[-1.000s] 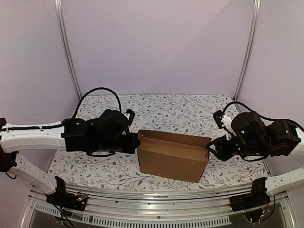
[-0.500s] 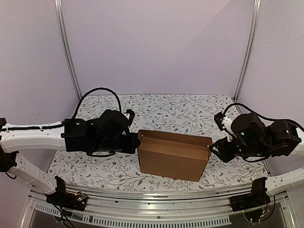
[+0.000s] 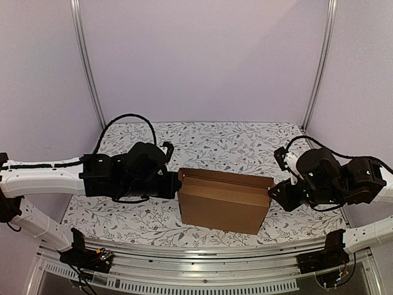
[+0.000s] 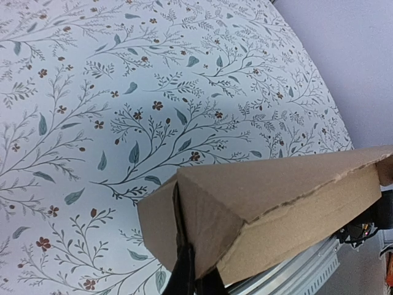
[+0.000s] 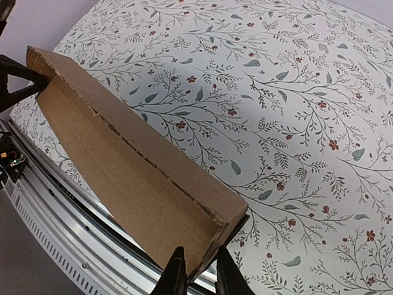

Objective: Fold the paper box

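Observation:
The paper box [image 3: 224,200] is brown cardboard, standing as a long closed-looking rectangle on the floral table, with its top flap slightly raised at the back. My left gripper [image 3: 177,184] is at the box's left end. In the left wrist view [image 4: 196,273] its fingers are pinched on the end wall of the box [image 4: 270,196]. My right gripper [image 3: 273,195] is at the box's right end. In the right wrist view [image 5: 199,273] its fingers stand narrowly apart, straddling the lower corner of the box [image 5: 135,178], with a small gap beside one finger.
The floral tablecloth [image 3: 215,144] runs back to the purple walls. A metal rail [image 3: 196,252] runs along the near edge just in front of the box. Two upright frame posts [image 3: 86,61] stand at the back corners.
My right gripper drew back slightly from the box's right end, then came in again a little lower around its corner. The left gripper and the box have not moved.

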Controlling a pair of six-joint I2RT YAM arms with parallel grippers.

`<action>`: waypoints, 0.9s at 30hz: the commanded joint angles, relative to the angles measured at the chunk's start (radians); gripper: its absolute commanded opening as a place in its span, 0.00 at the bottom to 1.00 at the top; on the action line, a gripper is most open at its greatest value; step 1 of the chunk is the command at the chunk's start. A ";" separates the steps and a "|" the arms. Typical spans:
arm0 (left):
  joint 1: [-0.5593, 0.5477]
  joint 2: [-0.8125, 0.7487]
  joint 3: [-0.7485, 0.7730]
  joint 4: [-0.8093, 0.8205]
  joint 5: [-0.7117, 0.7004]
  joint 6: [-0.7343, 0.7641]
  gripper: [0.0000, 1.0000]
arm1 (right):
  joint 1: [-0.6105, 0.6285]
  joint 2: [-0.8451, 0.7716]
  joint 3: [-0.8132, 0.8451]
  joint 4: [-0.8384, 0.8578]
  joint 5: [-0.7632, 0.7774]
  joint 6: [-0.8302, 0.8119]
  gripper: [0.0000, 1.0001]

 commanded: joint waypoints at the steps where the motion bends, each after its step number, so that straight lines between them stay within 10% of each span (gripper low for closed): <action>1: -0.017 0.054 -0.074 -0.185 0.053 -0.019 0.00 | 0.014 0.025 -0.024 0.049 -0.024 0.022 0.15; 6: -0.019 0.054 -0.077 -0.178 0.056 -0.020 0.00 | 0.045 0.048 -0.045 0.065 -0.004 0.044 0.00; 17: -0.027 0.052 -0.089 -0.165 0.047 -0.038 0.00 | 0.136 0.080 -0.088 0.053 0.088 0.127 0.00; 27: -0.036 0.065 -0.096 -0.162 0.028 -0.044 0.00 | 0.141 0.045 0.061 -0.040 0.180 0.047 0.27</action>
